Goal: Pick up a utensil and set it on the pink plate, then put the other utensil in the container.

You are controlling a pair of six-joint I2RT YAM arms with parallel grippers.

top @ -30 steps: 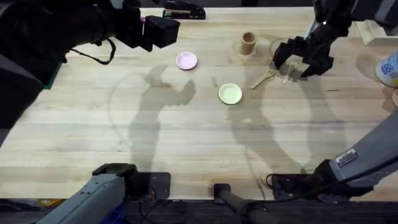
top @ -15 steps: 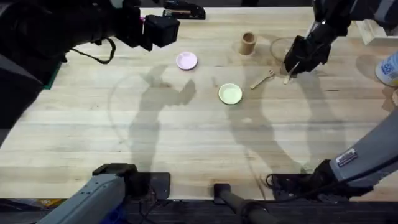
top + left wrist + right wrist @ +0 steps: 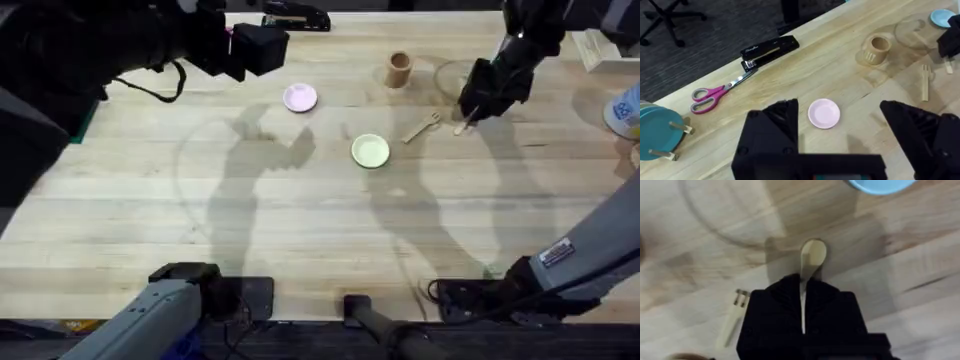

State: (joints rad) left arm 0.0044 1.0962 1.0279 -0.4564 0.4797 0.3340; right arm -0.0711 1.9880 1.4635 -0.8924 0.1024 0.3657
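Observation:
My right gripper (image 3: 481, 97) is shut on the handle of the wooden spoon (image 3: 813, 255) at the far right of the table, and the oval bowl sticks out past the fingertips. The wooden fork (image 3: 422, 127) lies flat just left of it, also seen as a pronged fork (image 3: 733, 316) in the right wrist view. The tan container (image 3: 399, 69) stands upright behind the fork. The pink plate (image 3: 300, 97) sits farther left, with nothing on it (image 3: 824, 113). My left gripper (image 3: 840, 142) hangs open above the table near the pink plate, holding nothing.
A yellow plate (image 3: 370, 151) sits in front of the fork. A black stapler (image 3: 769, 50) and pink-handled scissors (image 3: 715, 94) lie along the far edge. A blue plate (image 3: 880, 184) is just beyond the spoon.
My right gripper came down over the spoon and shut on its handle; a second ago it stood open above it. The left arm has not moved.

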